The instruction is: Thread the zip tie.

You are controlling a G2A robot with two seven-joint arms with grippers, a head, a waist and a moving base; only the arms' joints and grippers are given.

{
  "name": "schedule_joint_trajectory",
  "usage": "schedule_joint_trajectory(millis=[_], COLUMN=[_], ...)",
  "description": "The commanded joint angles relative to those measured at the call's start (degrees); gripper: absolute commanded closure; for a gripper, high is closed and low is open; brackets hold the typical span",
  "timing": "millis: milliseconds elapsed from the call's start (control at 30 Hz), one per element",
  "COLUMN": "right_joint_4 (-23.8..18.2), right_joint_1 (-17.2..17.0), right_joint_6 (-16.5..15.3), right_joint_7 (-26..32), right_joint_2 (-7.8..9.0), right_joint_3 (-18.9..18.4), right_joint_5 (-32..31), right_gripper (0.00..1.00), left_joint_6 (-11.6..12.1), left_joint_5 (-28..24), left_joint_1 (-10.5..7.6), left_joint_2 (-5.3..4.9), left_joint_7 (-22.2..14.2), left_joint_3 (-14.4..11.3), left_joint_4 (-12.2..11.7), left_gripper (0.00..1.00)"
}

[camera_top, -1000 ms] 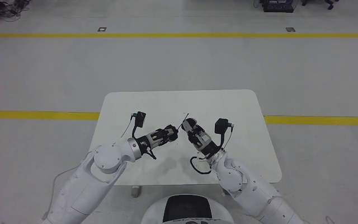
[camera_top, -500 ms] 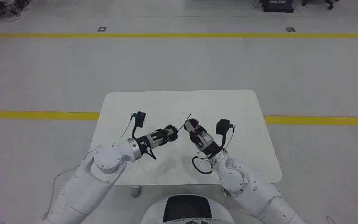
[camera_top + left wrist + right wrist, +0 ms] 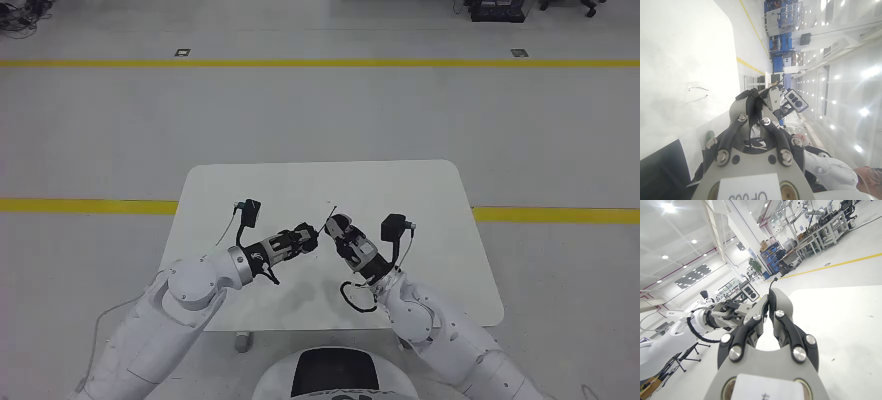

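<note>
Well, mid-air alignment it seems: the right claw pinches the zip tie, with the left claw clamped shut close beside. Next, I'd judge, comes a fine feed of tail into head.

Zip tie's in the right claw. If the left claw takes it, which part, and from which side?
Take the short stub of the zip tie poking past the right claw's fingertips; the rest is only partly hidden between its shut pads. Bring the left claw, shut now, in from its own side, probably just below the small head, which should stop a slip.
</note>
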State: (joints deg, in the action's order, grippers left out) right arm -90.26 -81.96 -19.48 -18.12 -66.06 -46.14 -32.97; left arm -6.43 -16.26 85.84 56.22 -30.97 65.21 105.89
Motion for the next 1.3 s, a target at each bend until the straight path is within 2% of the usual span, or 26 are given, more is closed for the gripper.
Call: schedule_joint_trajectory(millis=[0,767,800,833,867,1000,1133,1200,1267], right_joint_4=[0.1,0.5,0.6,0.6,0.7,-0.7,-3.8,-6.0,-6.2], right_joint_1=[0.0,0.4,0.3,0.3,0.3,-0.7,-2.2,-2.6,-2.7], right_joint_6=[0.0,0.0,0.0,0.0,0.0,0.0,0.0,0.0,0.0], right_joint_7=[0.1,1.4,1.5,1.5,1.6,2.4,8.5,15.1,15.9], right_joint_2=[-0.06,-0.68,-0.68,-0.67,-0.65,-0.18,1.29,2.3,2.45], right_joint_3=[0.0,0.6,0.5,0.4,0.3,-1.3,-3.9,-5.2,-5.6], right_joint_5=[-0.1,-0.4,-0.3,-0.2,0.0,3.1,11.8,17.9,18.6], right_gripper=[1.0,1.0,0.86,0.51,0.0,0.0,0.0,0.0,0.0], left_joint_6=[0.0,0.0,0.0,0.0,0.0,0.0,0.0,0.0,0.0], left_joint_5=[0.0,0.0,0.0,0.0,0.0,0.0,0.0,0.0,0.0], left_joint_1=[0.0,0.0,0.0,0.0,0.0,0.0,0.0,0.0,0.0], left_joint_2=[0.0,0.0,0.0,0.0,0.0,0.0,0.0,0.0,0.0], left_joint_7=[0.0,0.0,0.0,0.0,0.0,0.0,0.0,0.0,0.0], left_joint_3=[0.0,0.0,0.0,0.0,0.0,0.0,0.0,0.0,0.0], left_joint_4=[0.0,0.0,0.0,0.0,0.0,0.0,0.0,0.0,0.0], left_gripper=[1.0,1.0,1.0,1.0,1.0,1.0,1.0,1.0,1.0])
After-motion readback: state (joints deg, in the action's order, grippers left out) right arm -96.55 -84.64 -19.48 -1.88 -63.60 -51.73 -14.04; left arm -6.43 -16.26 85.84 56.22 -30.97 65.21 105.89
